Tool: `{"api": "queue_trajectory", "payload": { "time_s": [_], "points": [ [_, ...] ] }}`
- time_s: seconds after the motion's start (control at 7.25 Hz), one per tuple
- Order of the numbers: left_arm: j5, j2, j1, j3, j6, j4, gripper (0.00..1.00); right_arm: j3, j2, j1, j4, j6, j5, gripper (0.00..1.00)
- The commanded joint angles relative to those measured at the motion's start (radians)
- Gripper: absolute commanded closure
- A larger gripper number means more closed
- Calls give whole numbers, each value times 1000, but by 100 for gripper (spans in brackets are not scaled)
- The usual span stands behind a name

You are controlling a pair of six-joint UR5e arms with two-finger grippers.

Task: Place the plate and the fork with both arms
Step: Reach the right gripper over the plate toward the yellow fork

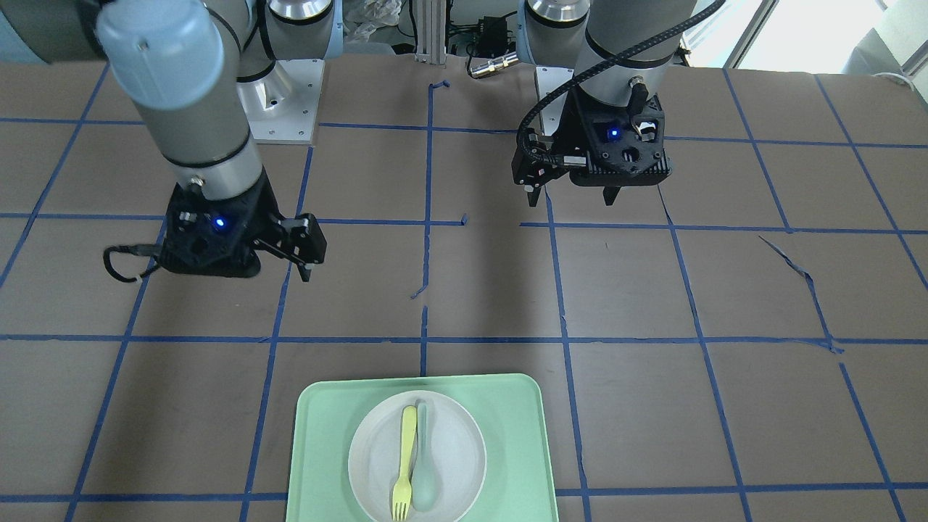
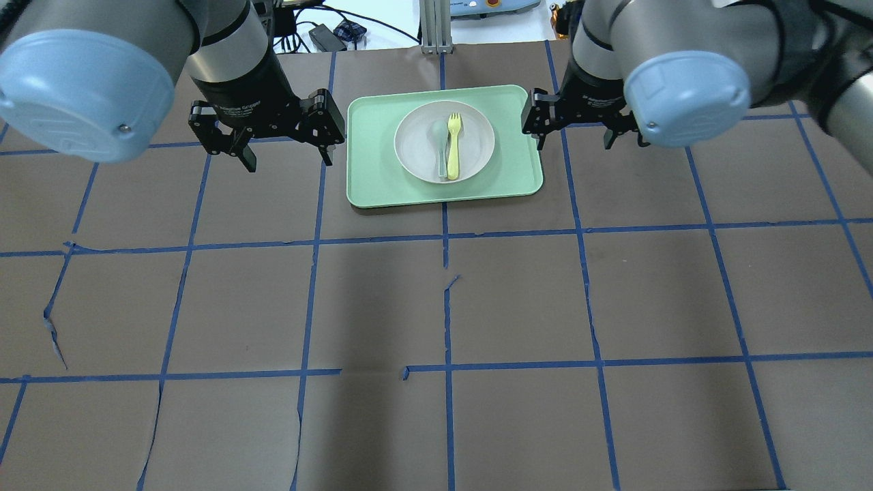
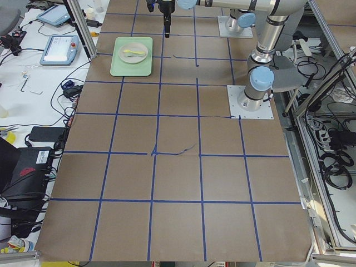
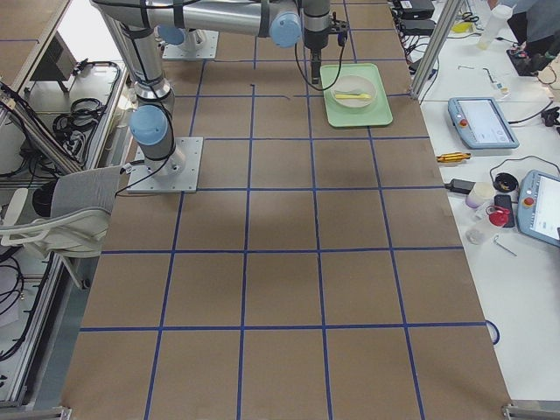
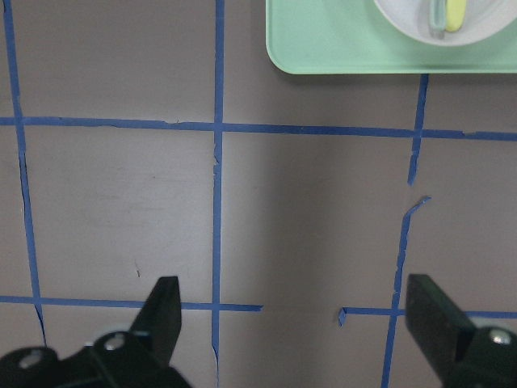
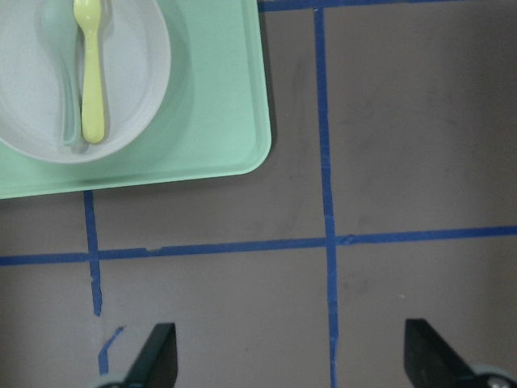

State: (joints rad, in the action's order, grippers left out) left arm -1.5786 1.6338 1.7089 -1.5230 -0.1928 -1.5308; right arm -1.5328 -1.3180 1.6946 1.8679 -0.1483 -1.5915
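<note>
Currently the plate (image 2: 416,146) sits mid-tray (image 2: 372,177), the fork (image 2: 453,143) lying on it and touching a spoon (image 1: 424,486). The left arm (image 2: 232,61) and right arm (image 2: 593,61) flank the tray, jaws spread wide and empty. Pinching the fork could drag the spoon along.

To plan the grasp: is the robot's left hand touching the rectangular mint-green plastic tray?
Apart. The front-facing view shows wide bare table between the left hand and the rectangular mint-green tray.

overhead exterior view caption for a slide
Left gripper and right gripper, both open, above the table; tray holds plate, fork, spoon.
</note>
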Motion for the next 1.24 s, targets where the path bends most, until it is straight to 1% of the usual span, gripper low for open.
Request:
{"api": "queue_trajectory", "payload": {
  "time_s": [0.0, 0.14, 0.28, 0.41, 0.55, 0.69, 1.1],
  "points": [
    [0, 0, 0, -2, -1, 1, 0, 322, 329, 56, 7, -55, -4, 0],
    [2, 0, 0, -11, -4, 7, 0, 401, 430, 69, 17, -129, -5, 1],
    [0, -3, 0, -16, -5, 8, 0, 423, 491, 82, 49, -199, -2, 7],
    [2, -2, 0, -16, -7, 9, 0, 421, 512, 105, 77, -220, 5, 20],
    [0, -3, 0, -16, -8, 9, 0, 419, 532, 117, 85, -241, 11, 29],
    [0, -5, -2, -16, -7, 9, 0, 408, 530, 135, 83, -243, 11, 30],
    [-4, -6, -3, -16, -5, 9, 0, 375, 536, 139, 102, -240, 11, 30]
  ]
}}
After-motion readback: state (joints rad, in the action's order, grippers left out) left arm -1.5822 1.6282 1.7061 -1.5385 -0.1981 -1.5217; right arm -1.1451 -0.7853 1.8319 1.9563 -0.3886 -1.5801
